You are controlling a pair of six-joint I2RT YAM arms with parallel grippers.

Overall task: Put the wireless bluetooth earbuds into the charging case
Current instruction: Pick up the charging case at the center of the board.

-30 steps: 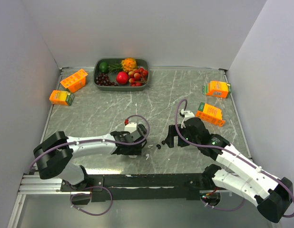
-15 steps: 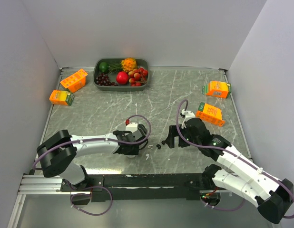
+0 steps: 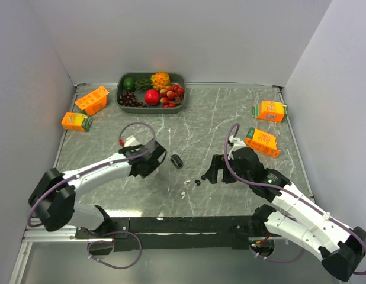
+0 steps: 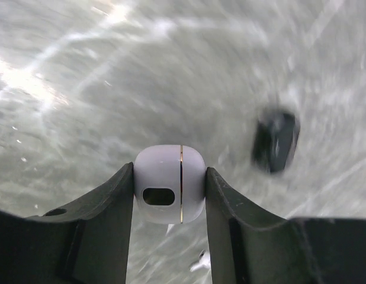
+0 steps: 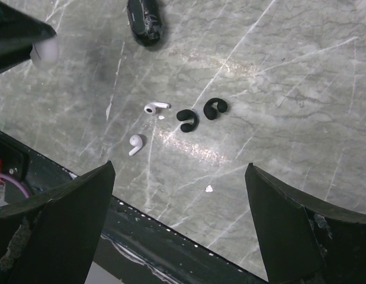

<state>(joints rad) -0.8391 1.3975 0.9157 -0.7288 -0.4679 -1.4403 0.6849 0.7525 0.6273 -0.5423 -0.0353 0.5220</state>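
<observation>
My left gripper [image 4: 169, 178] is shut on a closed white charging case [image 4: 169, 183], held above the marble table; in the top view this gripper [image 3: 152, 160] is left of centre. A black charging case [image 3: 176, 160] lies on the table just to its right, blurred in the left wrist view [image 4: 275, 142]. Two black earbuds [image 5: 187, 120] [image 5: 215, 108] and two white earbuds [image 5: 155, 107] [image 5: 135, 144] lie loose near the table's front edge. My right gripper [image 5: 179, 168] hangs open above them, with nothing between its fingers.
A grey tray [image 3: 179, 77] of fruit stands at the back. Two orange cartons [image 3: 92, 99] [image 3: 76, 121] lie at the back left and two more [image 3: 270, 110] [image 3: 261, 141] at the right. The black mounting rail [image 3: 189, 225] runs along the near edge.
My left gripper shut on the white case and carried it back and to the left, away from the earbuds. This uncovered the black case on the table. The right arm stayed put.
</observation>
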